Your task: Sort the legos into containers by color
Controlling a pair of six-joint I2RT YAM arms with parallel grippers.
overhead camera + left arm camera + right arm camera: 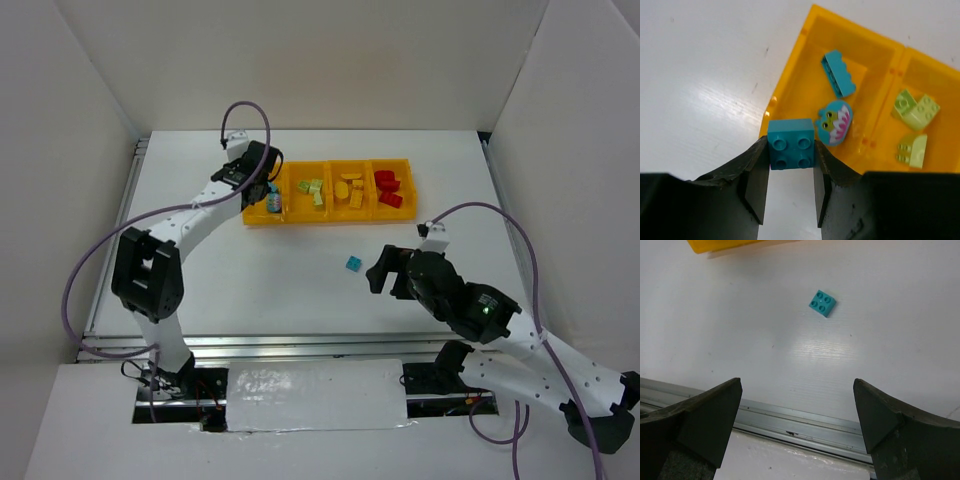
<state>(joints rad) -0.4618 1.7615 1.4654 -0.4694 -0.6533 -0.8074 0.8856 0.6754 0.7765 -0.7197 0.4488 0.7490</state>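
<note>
Teal 2x2 brick (790,144) looks light, rigid and a bit slick, so the flat sides are the spot to grab. Left gripper (790,162) pinches it there, right at the corner of the tray's end compartment (785,85). Right gripper (797,405) gapes wide, facing a loose teal brick (822,303) on the table (740,340).

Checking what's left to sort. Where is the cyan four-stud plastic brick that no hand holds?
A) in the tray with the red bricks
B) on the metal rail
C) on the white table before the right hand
C: the loose cyan four-stud plastic brick lies on the white table, apart from the orange-yellow plastic tray, ahead of the open right hand.
</note>
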